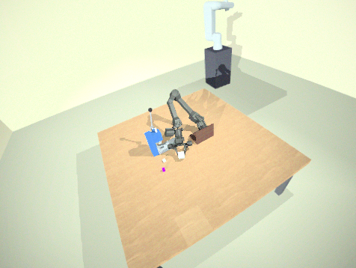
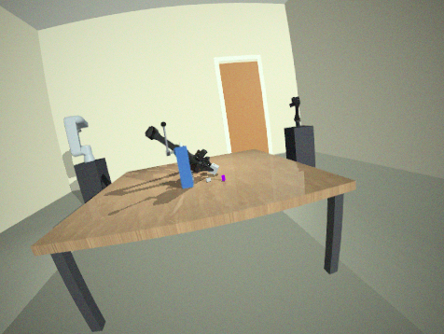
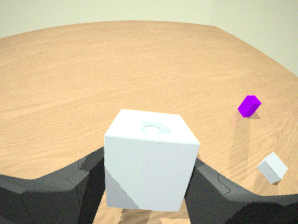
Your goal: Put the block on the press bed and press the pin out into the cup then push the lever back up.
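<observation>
- Gripping the white block (image 1: 181, 155) (image 2: 214, 169) (image 3: 151, 167), the tool (image 1: 181, 150) (image 2: 211, 168) (image 3: 147, 152) stands part open.
- Holed face up, slightly tilted in the wrist view; long axis unclear.

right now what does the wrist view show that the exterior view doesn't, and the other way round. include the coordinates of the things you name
Only the wrist view: the round recess in the white block's upper face.

Only the exterior view: the blue upright press frame (image 1: 152, 144) (image 2: 184, 168), the black-knobbed grey lever (image 1: 151, 120) (image 2: 166, 140) and an orange-brown door (image 2: 244, 107).

Both: the white block (image 1: 181, 155) (image 2: 214, 169) (image 3: 150, 170), the small purple piece (image 1: 163, 169) (image 2: 223, 178) (image 3: 249, 106) and a small white cube (image 1: 164, 160) (image 2: 208, 180) (image 3: 273, 168).
</observation>
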Controlling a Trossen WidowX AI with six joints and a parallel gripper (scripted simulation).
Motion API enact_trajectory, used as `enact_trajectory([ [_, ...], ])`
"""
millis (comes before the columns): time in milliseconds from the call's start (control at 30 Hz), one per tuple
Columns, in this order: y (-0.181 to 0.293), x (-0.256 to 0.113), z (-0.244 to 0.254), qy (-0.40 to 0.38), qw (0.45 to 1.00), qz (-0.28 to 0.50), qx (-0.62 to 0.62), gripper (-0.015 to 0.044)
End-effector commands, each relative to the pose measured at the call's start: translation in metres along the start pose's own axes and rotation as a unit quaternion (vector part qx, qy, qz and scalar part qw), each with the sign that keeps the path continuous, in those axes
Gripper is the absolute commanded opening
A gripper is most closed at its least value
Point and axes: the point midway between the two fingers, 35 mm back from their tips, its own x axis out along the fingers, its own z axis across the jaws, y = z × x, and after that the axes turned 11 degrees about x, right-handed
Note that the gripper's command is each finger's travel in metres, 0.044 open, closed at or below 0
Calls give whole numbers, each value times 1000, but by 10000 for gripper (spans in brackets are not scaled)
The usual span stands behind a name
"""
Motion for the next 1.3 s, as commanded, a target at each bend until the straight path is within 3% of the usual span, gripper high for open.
enact_trajectory([
  [0, -2, -1, 1, -3, 1000, -10, -3, 0],
  [500, -3, -1, 1, -3, 1000, -12, -3, 0],
  [1067, -3, -1, 1, -3, 1000, -12, -3, 440],
  [1267, -3, -1, 1, -3, 1000, -12, -3, 440],
])
